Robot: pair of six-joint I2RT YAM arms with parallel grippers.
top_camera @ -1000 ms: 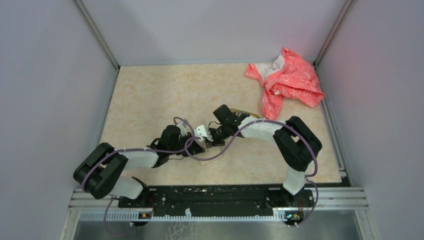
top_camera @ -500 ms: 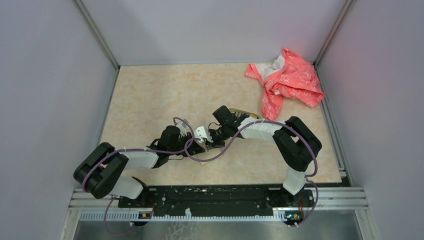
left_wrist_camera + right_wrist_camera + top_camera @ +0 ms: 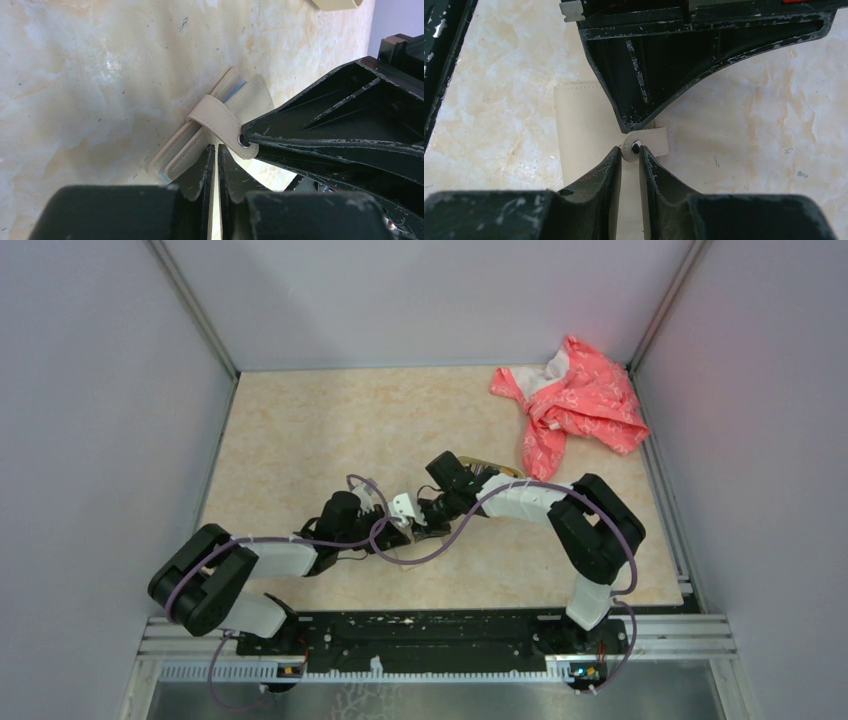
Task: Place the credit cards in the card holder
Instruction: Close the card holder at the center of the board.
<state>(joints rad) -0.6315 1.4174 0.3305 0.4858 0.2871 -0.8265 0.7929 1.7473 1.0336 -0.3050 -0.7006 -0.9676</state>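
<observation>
The beige card holder [image 3: 182, 147] lies folded on the table, mostly hidden under both grippers in the top view. A blue card edge [image 3: 235, 91] shows between its layers; other cards are hidden. Its strap [image 3: 217, 117] wraps over the top and ends in a snap tab [image 3: 656, 140]. My left gripper [image 3: 215, 146] is shut with a thin beige layer of the holder [image 3: 584, 130] between its tips. My right gripper [image 3: 629, 149] is closing on the strap's snap end, tip to tip with the left gripper [image 3: 405, 525]. The right gripper also shows in the top view [image 3: 425, 520].
A crumpled pink cloth [image 3: 575, 400] lies at the back right corner. A tan dish [image 3: 335, 4] sits just behind the grippers, partly under the right arm [image 3: 490, 464]. Walls close the table on three sides.
</observation>
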